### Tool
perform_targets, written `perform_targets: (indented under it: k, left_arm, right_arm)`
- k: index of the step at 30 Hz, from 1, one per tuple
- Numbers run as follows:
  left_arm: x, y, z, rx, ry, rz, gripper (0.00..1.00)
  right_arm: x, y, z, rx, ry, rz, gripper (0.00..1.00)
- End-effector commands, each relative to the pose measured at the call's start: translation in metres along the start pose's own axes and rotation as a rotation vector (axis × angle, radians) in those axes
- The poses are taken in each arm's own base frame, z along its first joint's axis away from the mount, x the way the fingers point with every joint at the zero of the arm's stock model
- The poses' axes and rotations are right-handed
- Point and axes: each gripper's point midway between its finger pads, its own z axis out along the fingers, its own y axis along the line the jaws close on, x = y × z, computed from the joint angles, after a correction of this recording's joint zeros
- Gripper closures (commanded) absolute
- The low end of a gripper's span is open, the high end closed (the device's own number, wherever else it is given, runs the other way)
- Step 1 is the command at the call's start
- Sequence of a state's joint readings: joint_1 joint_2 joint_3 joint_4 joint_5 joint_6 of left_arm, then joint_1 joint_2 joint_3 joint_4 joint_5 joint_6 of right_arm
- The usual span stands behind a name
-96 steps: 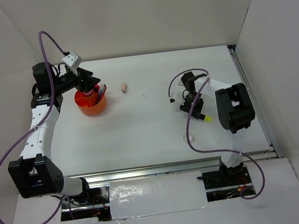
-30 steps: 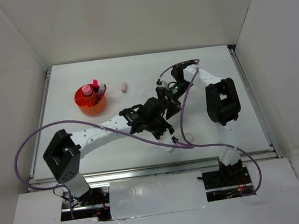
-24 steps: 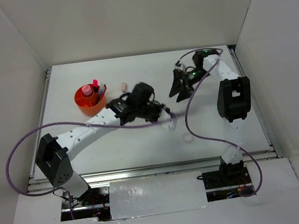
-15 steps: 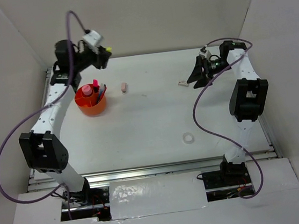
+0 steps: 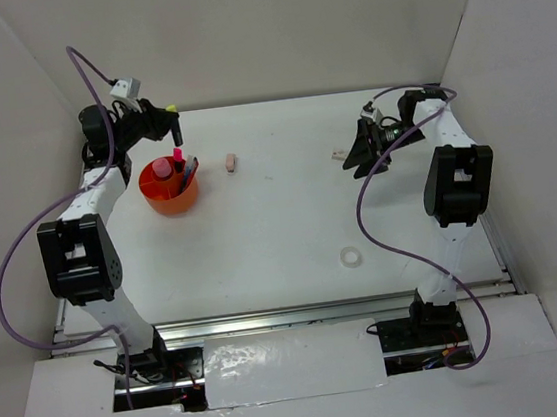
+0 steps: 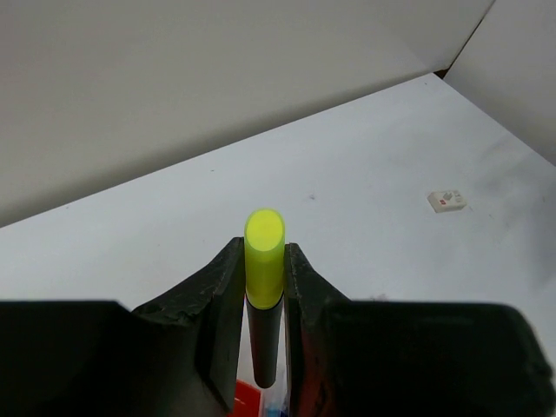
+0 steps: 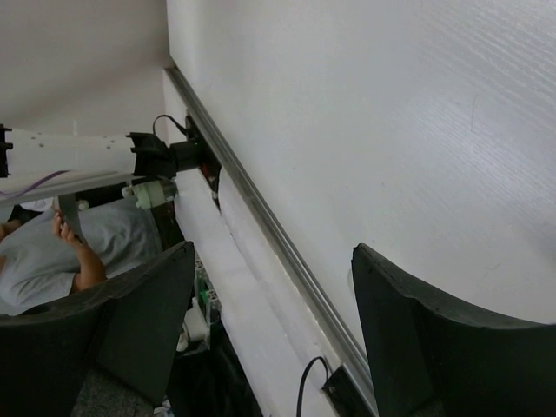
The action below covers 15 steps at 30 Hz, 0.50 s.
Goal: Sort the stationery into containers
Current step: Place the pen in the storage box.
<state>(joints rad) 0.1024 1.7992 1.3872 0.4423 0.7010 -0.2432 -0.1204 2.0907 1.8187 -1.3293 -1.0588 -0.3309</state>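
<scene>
Stationery: partly sorted; some pieces stand in the tub (image 5: 169, 203), and three lie loose on the table (image 5: 281, 228).
Left gripper (image 5: 172, 122): clenched on a yellow-and-black highlighter (image 6: 265, 239), held upright with the yellow cap up and the black body hanging down between the jaws.
Tub position: the round orange tub sits right under the left gripper. The highlighter's lower end hangs above its far rim, not yet inside as far as the overhead view shows.
In the tub: a pink-capped glue stick (image 5: 161, 168), a pink highlighter (image 5: 178, 155) and what look like pens (image 5: 190, 169), all just below the left gripper.
Right gripper (image 5: 360, 149): released, raised well above the table; the wrist view shows its jaws spread wide with nothing between them.
White eraser (image 5: 337, 154): lower than the right gripper, on its tub side; they do not touch.
Pale eraser (image 5: 232, 161): on the table near the tub, off to the side of the left gripper and lower, well apart from the right gripper.
Tape ring (image 5: 350, 257): flat on the table, well apart from both grippers, toward the arm bases from the right one.
Done: the glue stick, pink highlighter and pens look placed.
In hand: lowering the held highlighter into the tub, by my judgement.
Left: both erasers and the tape ring; the white eraser looks like the right gripper's next pick.
</scene>
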Motion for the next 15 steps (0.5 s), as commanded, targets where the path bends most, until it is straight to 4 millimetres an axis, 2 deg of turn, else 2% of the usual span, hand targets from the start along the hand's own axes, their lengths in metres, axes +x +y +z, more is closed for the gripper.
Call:
perform_targets:
  k: [1,6,15]
  left_arm:
    - [-0.018,0.014,-0.002,0.006,-0.079,0.05,1.0]
    - [-0.005,0.03,-0.006,-0.028,-0.051,0.048,1.0]
    - [0.015,0.039,-0.008,-0.045,0.002,0.062,1.0]
  right_arm:
    - [0.02,0.017,-0.005,-0.028,0.043,0.058,0.21]
    - [0.022,0.014,-0.004,-0.023,0.05,0.056,0.22]
    - [0.024,0.01,-0.003,-0.024,0.057,0.069,0.22]
